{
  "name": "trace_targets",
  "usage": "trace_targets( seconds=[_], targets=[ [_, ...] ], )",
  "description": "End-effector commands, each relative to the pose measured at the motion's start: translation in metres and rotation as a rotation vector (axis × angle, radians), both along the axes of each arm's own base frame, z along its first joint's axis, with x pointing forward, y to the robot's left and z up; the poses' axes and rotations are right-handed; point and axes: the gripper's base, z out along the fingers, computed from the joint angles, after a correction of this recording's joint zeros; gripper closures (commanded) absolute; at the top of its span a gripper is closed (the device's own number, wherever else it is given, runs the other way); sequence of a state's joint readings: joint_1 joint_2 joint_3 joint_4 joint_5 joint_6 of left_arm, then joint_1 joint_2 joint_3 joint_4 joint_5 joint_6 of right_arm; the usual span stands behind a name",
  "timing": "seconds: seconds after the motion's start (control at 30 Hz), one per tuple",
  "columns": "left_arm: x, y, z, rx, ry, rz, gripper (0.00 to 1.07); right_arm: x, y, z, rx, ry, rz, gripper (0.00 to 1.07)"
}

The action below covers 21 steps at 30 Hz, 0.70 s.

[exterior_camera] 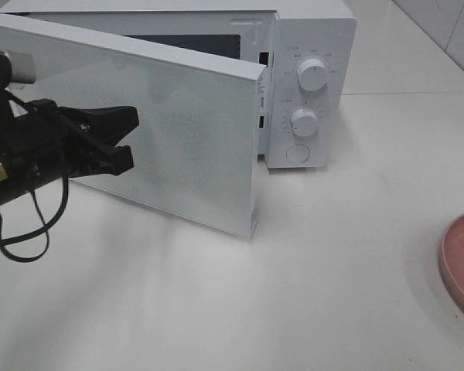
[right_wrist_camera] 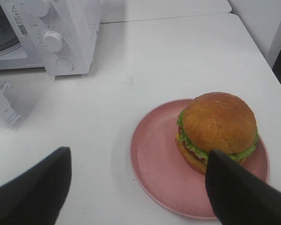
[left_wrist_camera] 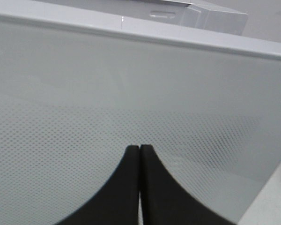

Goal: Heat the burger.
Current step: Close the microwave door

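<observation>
The microwave door (exterior_camera: 139, 124) swings wide across the desk (exterior_camera: 294, 294), blocking the straight run to the oven mouth from the left. Bare desk lies open between the microwave (exterior_camera: 309, 85) and the pink plate (right_wrist_camera: 154, 159), a free lane on the right.

Small print rings the microwave (exterior_camera: 309, 85) dials and a door-frame sticker, all too small to read.

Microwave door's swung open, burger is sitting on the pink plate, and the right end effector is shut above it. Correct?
Not quite: the right end effector is open, its fingers spread wide, as the right wrist view shows. The rest holds: the microwave door is swung open and the burger sits on the pink plate.
</observation>
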<state>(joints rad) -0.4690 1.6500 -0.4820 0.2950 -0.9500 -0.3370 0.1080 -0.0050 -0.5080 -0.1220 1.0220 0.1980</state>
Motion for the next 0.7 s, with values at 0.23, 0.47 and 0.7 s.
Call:
trace_targets(
  seconds=[0.23,0.47,0.7],
  targets=[
    [0.016,-0.039,0.0,-0.029,-0.047,0.035,1.07,-0.003,0.0,0.001,-0.007,-0.038,0.002,0.34],
    [0.031,-0.058,0.001,-0.045,-0.064,0.115,1.07,-0.003,0.0,0.001,-0.006,-0.038,0.002,0.34],
    [0.049,-0.073,0.001,-0.066,-0.075,0.123,1.07,-0.003,0.0,0.001,-0.006,-0.038,0.002,0.34]
  ],
)
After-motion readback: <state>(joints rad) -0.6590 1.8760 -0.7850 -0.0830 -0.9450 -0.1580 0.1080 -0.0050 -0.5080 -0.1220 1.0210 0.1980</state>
